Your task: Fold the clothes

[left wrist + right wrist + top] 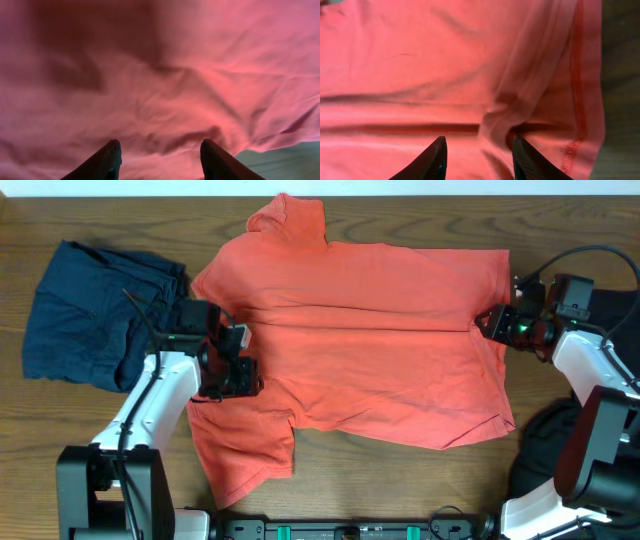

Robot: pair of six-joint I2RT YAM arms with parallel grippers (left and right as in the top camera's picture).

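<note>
**Folding clothes: first shirt spread out, no fold finished**

Table (400,485): wood, carries everything. Coral-red T-shirt (370,370) lies at the centre, spread nearly flat, with its sleeves towards the left arm and its hem towards the right arm. One long crease (360,326) runs across the body, but no layer is turned over. Judged: laid out only, every fold left to do.

Navy garment (90,315) sits folded into a rough rectangle at the left edge, just beside the shirt. Black garment (612,300) at the far right is half hidden behind the right arm; probably bunched, but the view is too poor to be sure. Neither lies on the shirt. The near sleeve (245,448) is rumpled and may need smoothing.

Left gripper (240,368): jaws apart over the cloth beside that sleeve, holding nothing. Right gripper (479,150): jaws apart at the hem side, with a raised ridge of fabric between the fingers, not clamped.
</note>
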